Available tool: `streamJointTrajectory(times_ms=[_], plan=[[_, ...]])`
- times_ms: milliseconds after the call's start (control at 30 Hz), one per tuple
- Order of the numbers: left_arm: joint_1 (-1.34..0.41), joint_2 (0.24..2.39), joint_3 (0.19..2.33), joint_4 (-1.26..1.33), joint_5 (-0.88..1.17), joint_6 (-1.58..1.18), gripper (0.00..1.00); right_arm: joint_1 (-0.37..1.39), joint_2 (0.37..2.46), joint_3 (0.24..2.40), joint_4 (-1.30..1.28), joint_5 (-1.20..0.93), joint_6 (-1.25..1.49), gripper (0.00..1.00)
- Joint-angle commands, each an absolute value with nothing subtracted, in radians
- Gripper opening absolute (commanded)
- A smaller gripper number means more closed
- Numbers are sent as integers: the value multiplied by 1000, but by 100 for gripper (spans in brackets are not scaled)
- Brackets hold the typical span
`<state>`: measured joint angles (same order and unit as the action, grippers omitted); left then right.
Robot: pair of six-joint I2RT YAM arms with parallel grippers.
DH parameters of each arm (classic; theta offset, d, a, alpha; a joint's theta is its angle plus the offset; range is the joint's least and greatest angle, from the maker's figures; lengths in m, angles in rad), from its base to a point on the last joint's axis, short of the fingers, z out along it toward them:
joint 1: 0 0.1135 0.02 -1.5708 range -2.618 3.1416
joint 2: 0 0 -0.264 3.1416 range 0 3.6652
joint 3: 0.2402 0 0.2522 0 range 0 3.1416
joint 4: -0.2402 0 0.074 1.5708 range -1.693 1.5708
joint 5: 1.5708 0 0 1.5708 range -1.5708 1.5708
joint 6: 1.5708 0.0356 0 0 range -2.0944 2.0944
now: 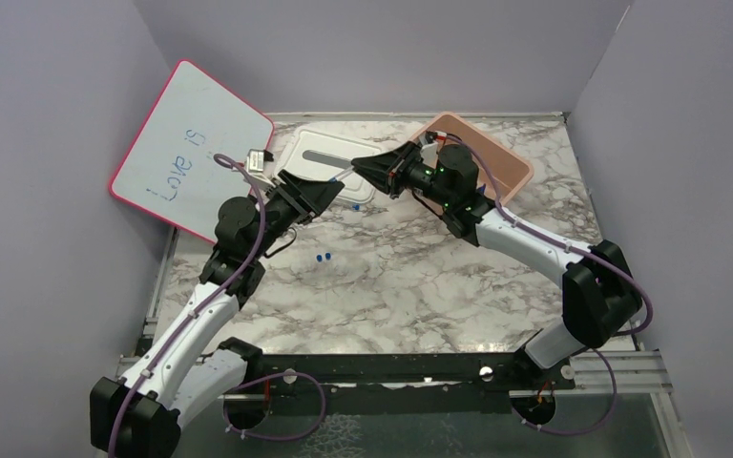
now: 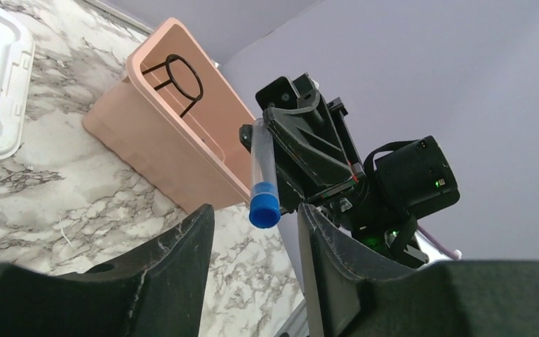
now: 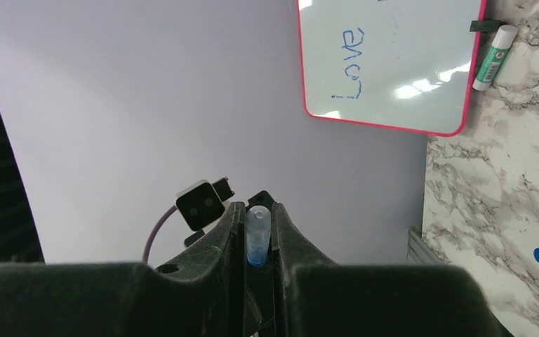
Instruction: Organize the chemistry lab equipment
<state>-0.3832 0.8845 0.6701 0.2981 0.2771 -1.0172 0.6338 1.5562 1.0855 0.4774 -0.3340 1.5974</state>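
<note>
Test tube [image 2: 262, 158], clear and slim with smooth straight walls, hangs in the air above the counter [image 1: 420, 277], between the two arms near the back middle. We see a rounded, glossy blue cap [image 2: 264, 210] closing the end that points away from the right arm. The right end effector [image 3: 258, 217] holds the tube, its black angular fingers pinched narrowly on the shaft.

The left end effector [image 2: 254, 232] faces it with its jaws spread wide. In the left wrist view the capped end sits in the gap between the two matte black fingers, touching neither as far as we can tell.

Behind the tube a black wire ring stand [image 2: 184, 78] stands upright on thin legs inside a peach plastic bin [image 2: 154, 140] with smooth, plain walls. It is a round hoop of bent wire.

Two loose blue caps [image 1: 322, 257] lie on the grey-veined marble counter, in front of a flat white tray [image 1: 296, 157] with rounded corners.

At the back left a pink-framed whiteboard [image 3: 393, 63] with handwriting leans on the wall, with a white and green marker [image 3: 495, 56] at its edge.
</note>
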Motion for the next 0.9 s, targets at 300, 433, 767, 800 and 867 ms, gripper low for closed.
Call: streamJointTrajectory(times_ms=[300, 433, 767, 800, 867], plan=[[-396, 873, 668, 367, 190, -1029, 44, 630, 1572, 1077, 434, -354, 1577, 7], [-396, 896, 676, 367, 225, -1021, 38, 630, 1574, 1077, 441, -353, 1581, 7], [-397, 904, 703, 324, 238, -974, 13, 632, 1569, 1070, 430, -351, 1563, 13], [-397, 919, 731, 271, 238, -954, 12, 632, 1565, 1066, 423, -349, 1551, 19], [-397, 938, 787, 156, 236, -911, 10, 631, 1549, 1056, 402, -331, 1520, 35]])
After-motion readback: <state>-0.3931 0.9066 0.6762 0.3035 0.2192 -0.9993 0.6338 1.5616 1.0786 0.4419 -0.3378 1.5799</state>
